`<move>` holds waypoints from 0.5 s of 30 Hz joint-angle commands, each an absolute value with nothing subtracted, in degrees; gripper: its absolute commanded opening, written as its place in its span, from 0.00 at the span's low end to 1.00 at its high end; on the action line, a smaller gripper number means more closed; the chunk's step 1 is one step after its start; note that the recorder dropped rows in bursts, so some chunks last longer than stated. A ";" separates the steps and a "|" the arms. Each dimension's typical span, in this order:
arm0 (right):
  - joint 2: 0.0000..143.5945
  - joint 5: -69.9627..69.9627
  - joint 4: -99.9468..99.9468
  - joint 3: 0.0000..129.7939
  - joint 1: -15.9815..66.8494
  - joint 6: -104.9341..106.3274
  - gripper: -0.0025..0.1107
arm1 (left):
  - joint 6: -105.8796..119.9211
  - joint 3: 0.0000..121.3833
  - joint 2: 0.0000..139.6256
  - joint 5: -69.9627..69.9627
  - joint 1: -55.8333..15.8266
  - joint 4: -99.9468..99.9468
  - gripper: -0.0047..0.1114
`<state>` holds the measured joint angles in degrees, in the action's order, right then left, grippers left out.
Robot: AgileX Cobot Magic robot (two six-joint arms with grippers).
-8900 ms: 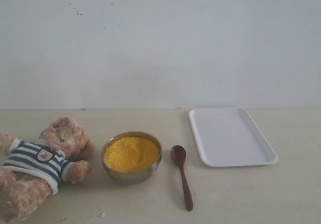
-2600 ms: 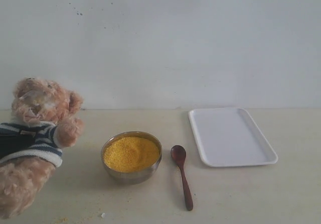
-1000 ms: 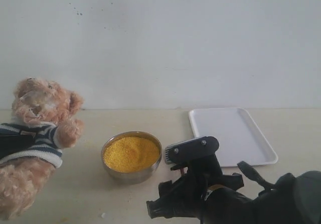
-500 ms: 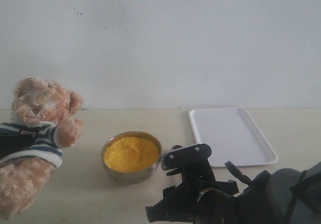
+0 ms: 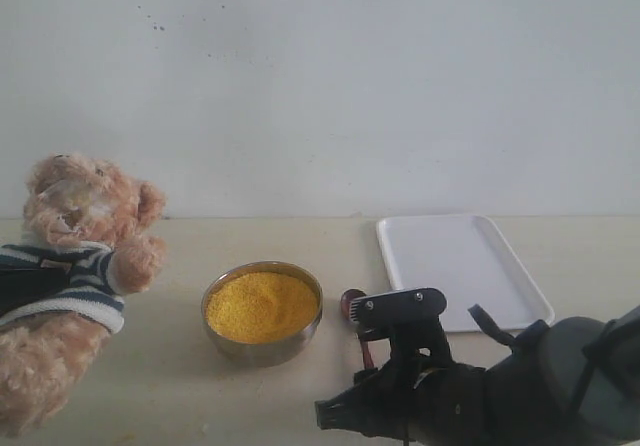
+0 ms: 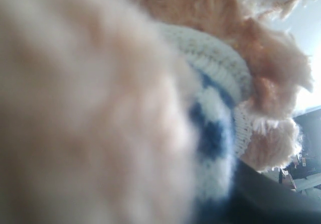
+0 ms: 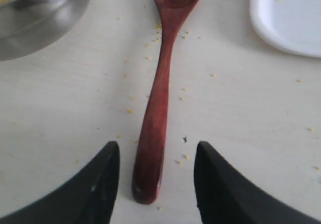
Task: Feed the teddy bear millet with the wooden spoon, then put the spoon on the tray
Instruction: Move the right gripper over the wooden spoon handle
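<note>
Change: right arm has shifted a bit rightward vs 0.5 s ago; right gripper now straddles the handle end of the wooden spoon.
Right pincer: spread wide, one finger each side of the handle, neither touching it; nothing held.
Meaning: pre-grasp lineup looks done; prob next is to drop and close on the handle. Scooping and feeding not yet begun.
Spoon pos: flat on the table, between the steel bowl and the tray, bowl end pointing away from the gripper. Ext view shows only its bowl end and part of the handle; the arm hides the rest.
Millet: full mound in the steel bowl, undisturbed; a few stray grains on the table round the spoon.
Teddy bear: propped upright, well left of the bowl, face toward the camera.
Left pincer: not made out; wrist cam is filled w/ fur and striped shirt, so can't tell if it grips the bear.
Vs 8.9 s ago: bear then lay flat close by the bowl and no arm showed; spoon, bowl, tray sit where they were.
Risk: thin handle lying flat, may slip or pivot when pinched.
</note>
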<state>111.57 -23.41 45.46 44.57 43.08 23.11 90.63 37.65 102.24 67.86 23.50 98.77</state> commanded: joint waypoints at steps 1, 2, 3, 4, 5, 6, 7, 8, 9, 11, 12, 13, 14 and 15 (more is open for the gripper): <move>111.57 -22.08 45.50 44.74 42.54 22.81 0.42 | 90.86 37.36 101.50 69.96 23.28 99.95 0.07; 111.57 -22.08 45.50 44.74 42.54 22.81 0.42 | 90.86 37.36 101.50 69.96 23.28 99.95 0.07; 111.57 -21.91 45.50 44.97 42.54 22.81 0.42 | 90.86 37.36 101.50 69.96 23.28 99.95 0.07; 111.57 -21.08 45.50 45.34 42.54 22.81 0.42 | 90.86 37.36 101.50 69.96 23.28 99.95 0.07; 111.57 -19.89 45.50 46.11 42.54 22.81 0.42 | 90.86 37.36 101.50 69.96 23.28 99.95 0.07; 111.57 -18.62 45.50 47.05 42.54 22.81 0.42 | 90.86 37.36 101.50 69.96 23.28 99.95 0.07; 111.57 -17.13 45.50 48.07 42.54 22.94 0.42 | 90.86 37.36 101.50 69.96 23.28 99.95 0.07; 111.71 -16.02 45.50 49.06 42.54 22.94 0.42 | 90.86 37.36 101.50 69.96 23.28 99.95 0.07; 111.96 -15.27 45.50 49.85 42.54 22.94 0.42 | 90.86 37.36 101.50 69.96 23.28 99.95 0.07; 112.61 -14.10 45.73 51.30 42.30 22.79 0.42 | 90.86 37.36 101.50 69.96 23.28 99.95 0.07; 112.85 -13.68 45.89 51.58 42.27 22.79 0.42 | 90.86 37.36 101.50 69.96 23.28 99.95 0.07; 113.16 -14.24 45.89 51.59 42.27 22.79 0.42 | 90.86 37.36 101.50 69.96 23.28 99.95 0.07; 113.31 -14.25 45.89 51.59 42.27 22.79 0.42 | 90.86 37.36 101.50 69.96 23.28 99.95 0.07; 113.46 -14.51 45.89 51.59 42.27 23.17 0.42 | 90.86 37.36 101.50 69.96 23.28 99.95 0.07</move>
